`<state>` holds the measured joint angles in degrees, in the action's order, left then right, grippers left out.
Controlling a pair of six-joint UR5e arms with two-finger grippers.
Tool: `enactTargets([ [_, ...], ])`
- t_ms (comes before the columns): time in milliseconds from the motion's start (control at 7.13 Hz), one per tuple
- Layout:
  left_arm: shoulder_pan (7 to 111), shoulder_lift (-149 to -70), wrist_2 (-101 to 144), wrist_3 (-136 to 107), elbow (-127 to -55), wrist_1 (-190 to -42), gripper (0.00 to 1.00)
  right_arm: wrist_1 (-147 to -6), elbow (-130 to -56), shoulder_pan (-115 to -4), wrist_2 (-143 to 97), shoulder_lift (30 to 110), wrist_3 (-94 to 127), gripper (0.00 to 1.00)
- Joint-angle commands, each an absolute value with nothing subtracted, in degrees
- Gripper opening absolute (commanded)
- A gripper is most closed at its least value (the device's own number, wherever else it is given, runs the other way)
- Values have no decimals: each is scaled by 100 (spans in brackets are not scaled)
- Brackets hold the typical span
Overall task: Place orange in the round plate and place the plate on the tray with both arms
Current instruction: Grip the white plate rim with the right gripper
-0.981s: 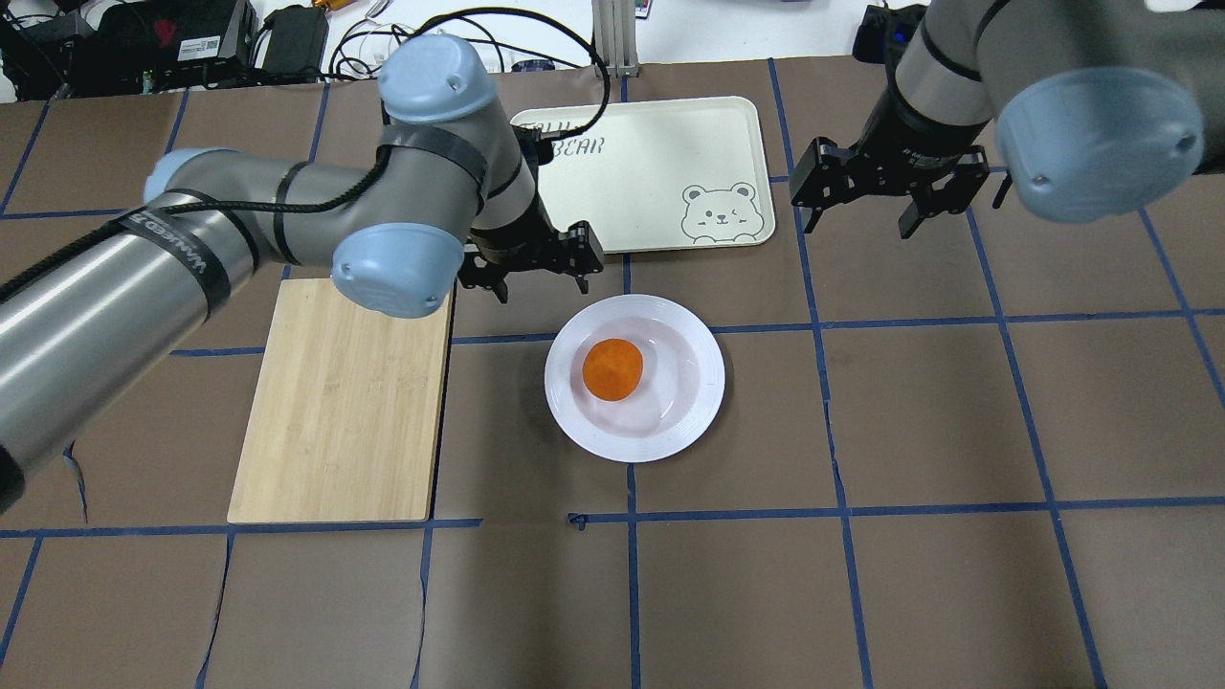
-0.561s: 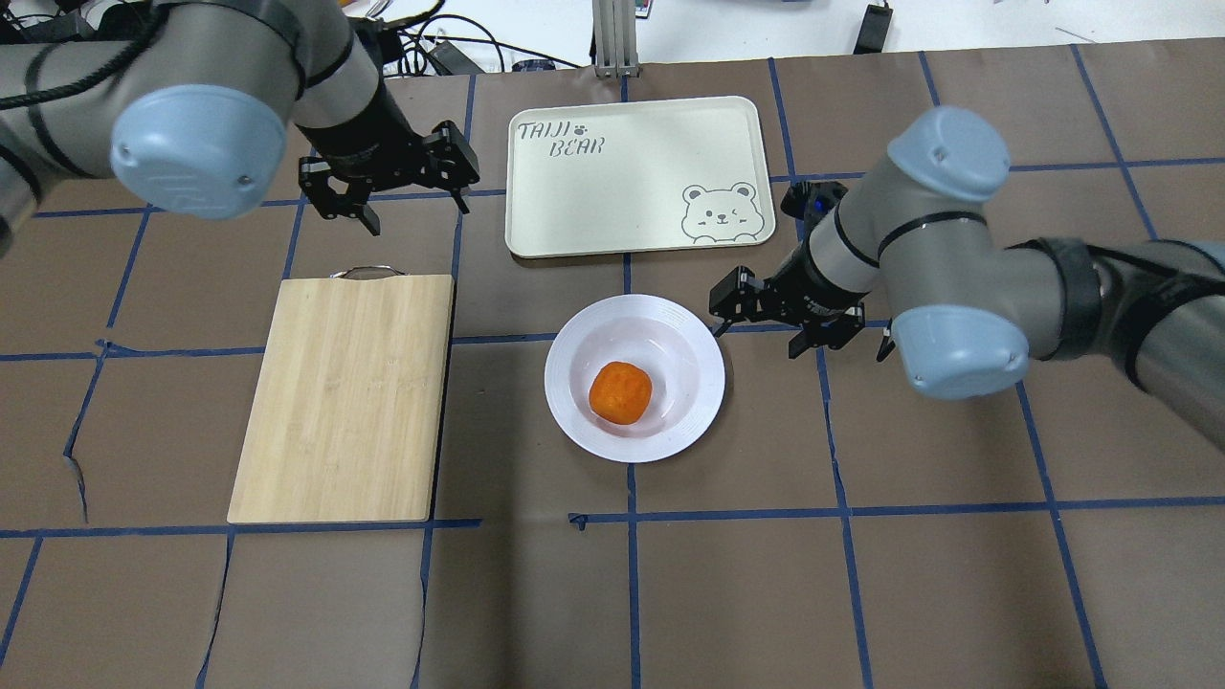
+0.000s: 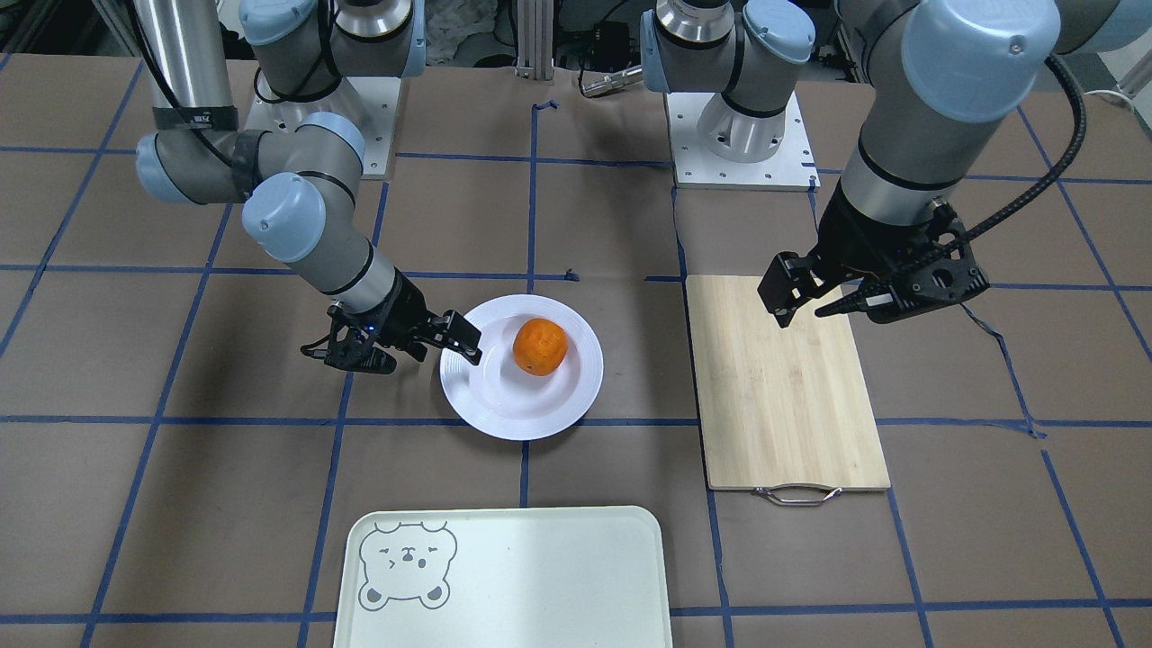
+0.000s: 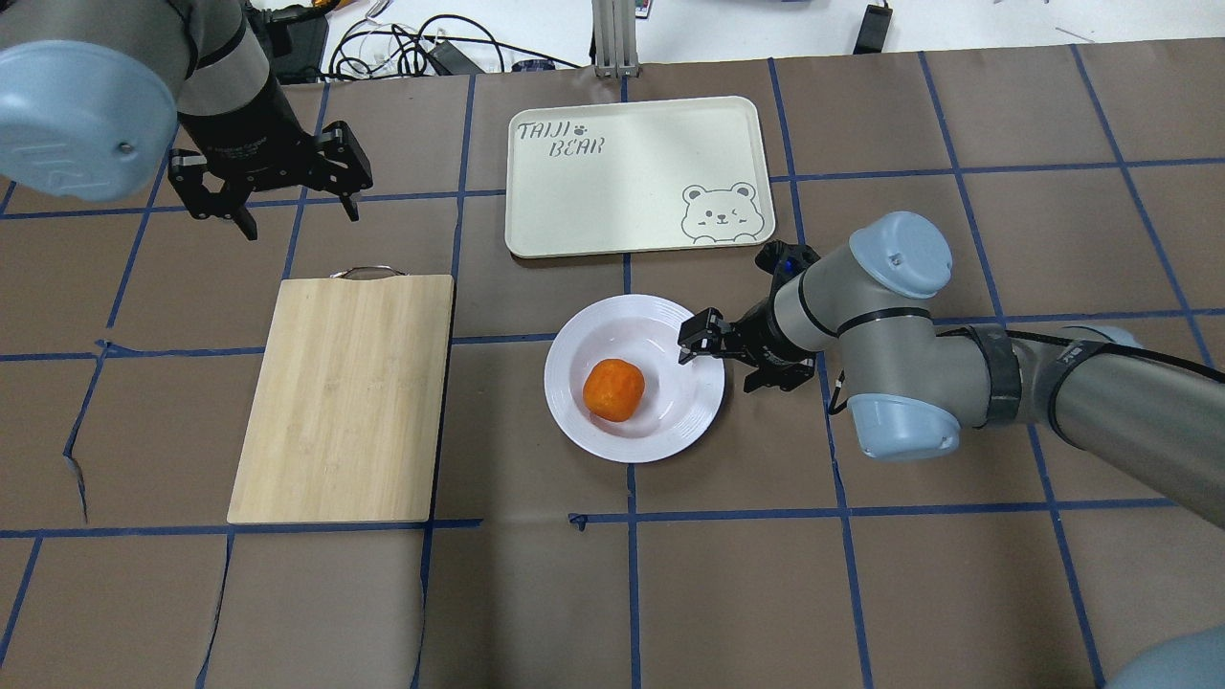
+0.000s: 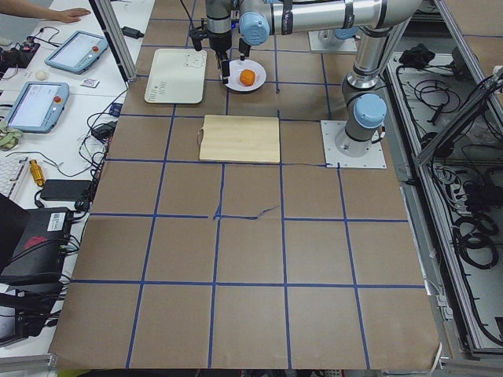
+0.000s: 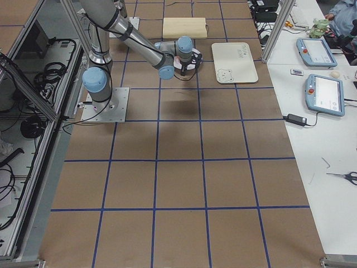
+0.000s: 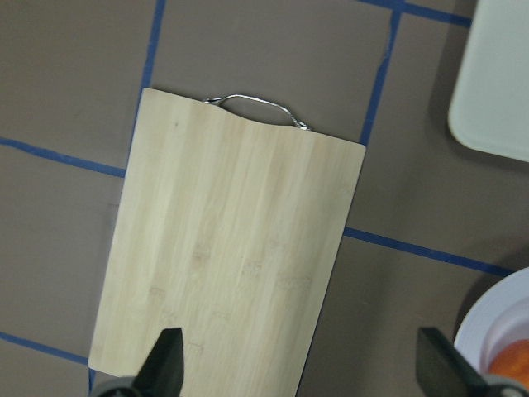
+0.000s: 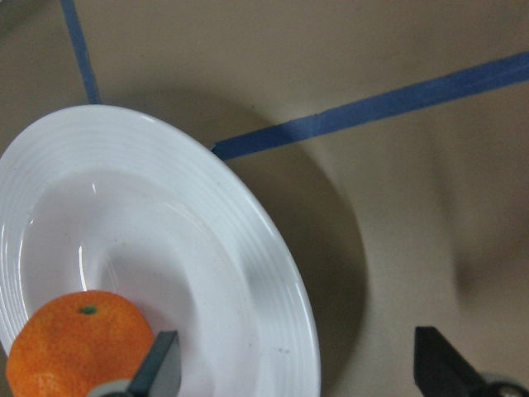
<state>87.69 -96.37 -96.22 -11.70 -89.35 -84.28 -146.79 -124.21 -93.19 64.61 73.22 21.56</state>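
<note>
The orange lies in the sunken centre of the white round plate, mid-table. My right gripper is open and low at the plate's right rim. In the right wrist view one finger hangs over the plate near the orange, the other outside the rim. The left gripper is open and empty, high up near the cutting board's handle end. The mint-white tray with the bear face lies beyond the plate, with nothing on it.
A light wooden cutting board with a metal handle lies left of the plate. Cables and boxes sit past the table's far edge. Tablets lie on a side bench, where a person's hand rests.
The right gripper has come in and down to the plate's right rim. The left gripper has pulled back from the plate to the far left. The orange has shifted slightly in the plate.
</note>
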Motion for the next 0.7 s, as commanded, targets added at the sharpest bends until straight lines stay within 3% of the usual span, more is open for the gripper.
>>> enactTargets([
  [0,8807,-9406,-9319,-697,-8965,-8507,100,-14880,-12436,-9580,6425,7216,2593,100],
  [561,8807,-9220,-9281,-685,-8974,-8613,100,-14950,-12471,-9580,6539,7181,2715,98],
])
